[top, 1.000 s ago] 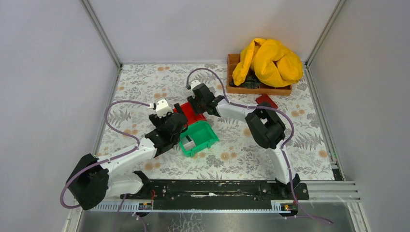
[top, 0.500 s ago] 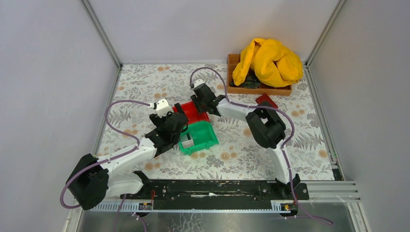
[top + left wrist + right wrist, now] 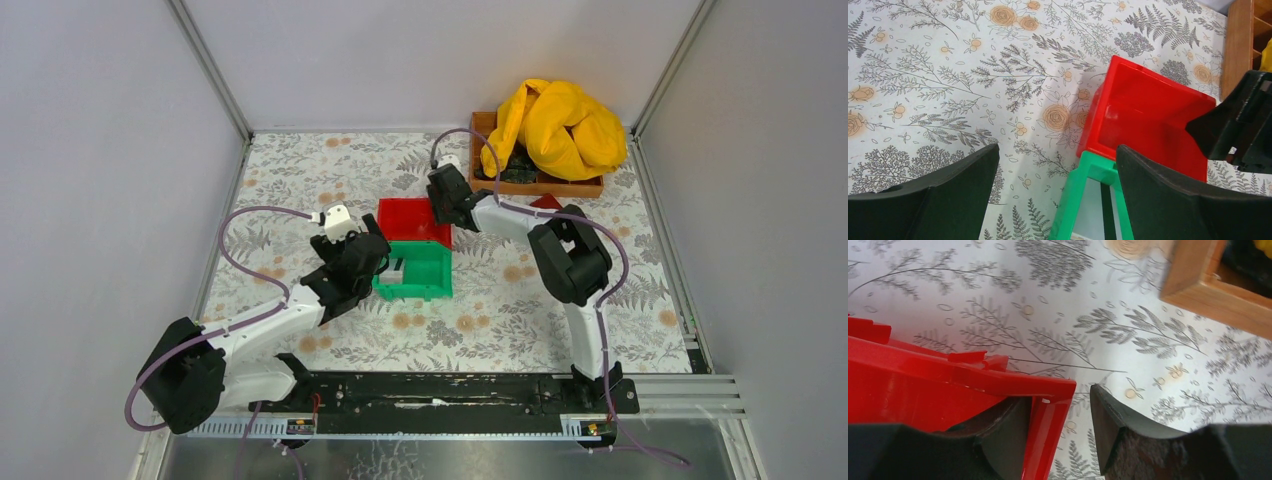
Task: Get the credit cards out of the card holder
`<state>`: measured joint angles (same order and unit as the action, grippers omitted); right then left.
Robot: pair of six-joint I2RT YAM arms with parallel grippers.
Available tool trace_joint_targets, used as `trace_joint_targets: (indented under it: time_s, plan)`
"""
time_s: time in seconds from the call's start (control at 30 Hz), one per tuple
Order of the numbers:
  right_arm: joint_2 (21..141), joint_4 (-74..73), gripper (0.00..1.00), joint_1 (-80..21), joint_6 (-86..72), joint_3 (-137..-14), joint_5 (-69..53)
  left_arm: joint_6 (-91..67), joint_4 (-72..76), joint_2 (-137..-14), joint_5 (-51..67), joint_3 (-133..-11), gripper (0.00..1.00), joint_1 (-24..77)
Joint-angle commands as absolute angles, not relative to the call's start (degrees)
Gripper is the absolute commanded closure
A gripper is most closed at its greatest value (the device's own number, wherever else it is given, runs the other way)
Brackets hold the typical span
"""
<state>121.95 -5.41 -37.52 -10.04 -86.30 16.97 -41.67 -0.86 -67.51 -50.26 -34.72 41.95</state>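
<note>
We judge we're positioning the red bin (image 3: 1148,112): right pincer (image 3: 1059,404) straddles its wall, unclamped; left pincer (image 3: 1056,150) gapes empty. Next, keep moving the red bin.

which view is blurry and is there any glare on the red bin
Right wrist: the wooden tray is soft and out of focus, the tablecloth print slightly blurred. Left wrist: sharp print, a pale sheen on the inner wall of the red bin. Top external: even light, faint shadows, no glare.
</note>
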Motion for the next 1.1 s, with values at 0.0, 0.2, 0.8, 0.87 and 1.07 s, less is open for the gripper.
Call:
trace_joint_targets:
  time_s: [0.0,0.2,0.8,0.87,1.07]
  plan:
    - [116.5,-5.9,0.47,-36.1,-15.5,-83.9,22.3,-41.7,-0.7,-67.9,-50.7,-36.5,0.07,41.8]
    - [113.1,-5.9,0.46,-35.8,-18.0,-79.7,24.1,-41.9,-0.8,-67.7,-49.9,-36.4,0.07,41.7]
    - [102.2,-2.5,0.46,-36.0,-18.1,-68.0,18.8,-42.7,-0.4,-69.0,-47.6,-36.7,0.07,41.8]
    - [100.9,-1.6,0.47,-35.9,-17.8,-66.7,18.3,-43.4,-0.5,-68.6,-46.2,-36.6,0.07,41.7]
    - [98.1,-1.6,0.61,-35.9,-16.2,-66.6,19.2,-48.8,-3.9,-65.2,-40.1,-35.2,0.11,41.8]
